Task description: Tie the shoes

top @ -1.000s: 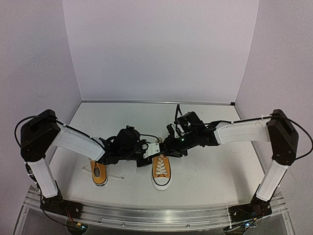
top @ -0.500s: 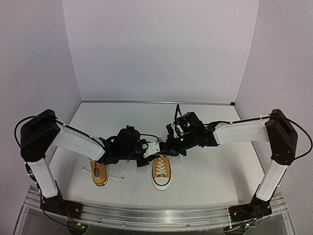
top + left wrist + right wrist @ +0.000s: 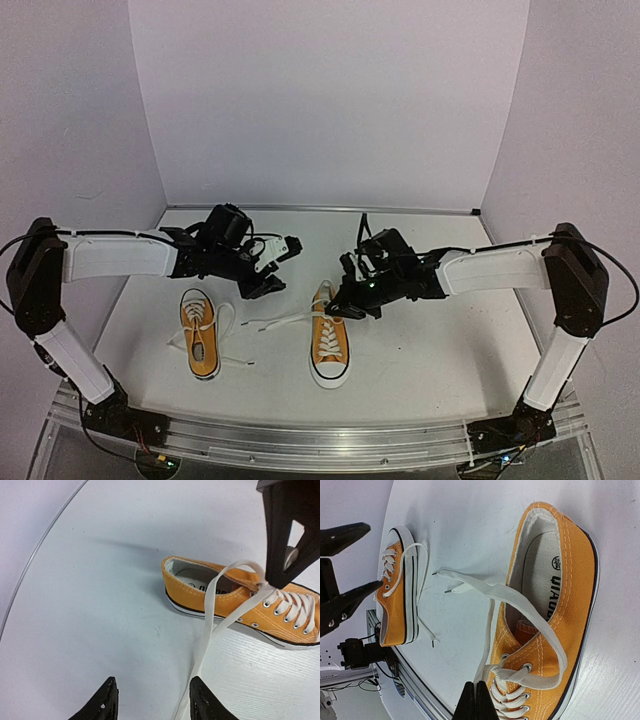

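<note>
Two orange shoes with white laces lie on the table. The left shoe (image 3: 201, 338) lies with its laces loose. My right gripper (image 3: 334, 309) (image 3: 476, 690) is shut at the lace crossing on the right shoe (image 3: 330, 347) (image 3: 555, 605) (image 3: 240, 600), pinching the lace (image 3: 492, 672). From there a lace loop (image 3: 220, 577) arches over the shoe's opening. Two lace ends (image 3: 280, 322) trail left across the table. My left gripper (image 3: 280, 268) (image 3: 152, 702) hangs open behind the shoes. The lace runs past one of its fingertips (image 3: 200, 700), and nothing is between them.
The white table (image 3: 430, 330) is closed in by lilac walls at the back and both sides. A metal rail (image 3: 320, 435) runs along the near edge. The shoes lie side by side, the right one's toe toward the rail, the left one's toward the back.
My left arm has drawn back and to the left, away from the right shoe, opening and letting the lace go. My right gripper has closed at the lace crossing and stayed there.
</note>
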### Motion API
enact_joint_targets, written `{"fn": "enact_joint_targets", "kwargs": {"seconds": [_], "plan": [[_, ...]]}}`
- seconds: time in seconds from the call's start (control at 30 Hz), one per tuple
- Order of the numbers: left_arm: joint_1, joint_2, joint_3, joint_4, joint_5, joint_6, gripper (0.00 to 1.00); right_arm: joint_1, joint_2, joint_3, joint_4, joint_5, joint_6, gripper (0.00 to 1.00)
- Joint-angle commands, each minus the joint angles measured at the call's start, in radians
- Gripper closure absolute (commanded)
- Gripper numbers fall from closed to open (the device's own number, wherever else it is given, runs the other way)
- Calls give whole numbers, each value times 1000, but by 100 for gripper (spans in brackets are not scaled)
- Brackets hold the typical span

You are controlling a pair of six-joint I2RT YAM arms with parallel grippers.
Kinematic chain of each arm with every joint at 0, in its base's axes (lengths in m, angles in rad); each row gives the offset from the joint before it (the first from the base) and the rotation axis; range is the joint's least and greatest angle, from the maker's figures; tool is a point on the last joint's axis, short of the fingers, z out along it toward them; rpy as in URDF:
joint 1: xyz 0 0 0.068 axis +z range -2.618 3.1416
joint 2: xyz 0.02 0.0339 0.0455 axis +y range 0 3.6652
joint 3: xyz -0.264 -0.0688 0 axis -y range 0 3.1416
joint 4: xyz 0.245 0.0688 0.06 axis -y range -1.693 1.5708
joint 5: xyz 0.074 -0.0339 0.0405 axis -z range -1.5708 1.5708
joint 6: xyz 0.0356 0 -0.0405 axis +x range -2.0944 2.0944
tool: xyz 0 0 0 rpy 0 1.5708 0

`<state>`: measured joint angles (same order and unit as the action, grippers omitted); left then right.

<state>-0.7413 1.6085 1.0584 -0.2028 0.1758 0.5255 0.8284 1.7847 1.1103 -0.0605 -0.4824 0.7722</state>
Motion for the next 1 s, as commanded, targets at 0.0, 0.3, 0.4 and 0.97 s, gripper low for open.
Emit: {"fn": "enact_joint_targets", "kwargs": {"seconds": [0.0,0.3,0.4,0.97], "plan": [[29,120,117,-320,-43,37,57,6,-11,-1,15,21,0,100],[66,163,143,-382,-24,89,61,6,-16,0,15,17,0,100],[80,199,177,-428,-9,103,61,5,-10,6,15,12,2,100],[87,295,182,-428,-23,135,60,6,5,14,15,8,5,100]]}}
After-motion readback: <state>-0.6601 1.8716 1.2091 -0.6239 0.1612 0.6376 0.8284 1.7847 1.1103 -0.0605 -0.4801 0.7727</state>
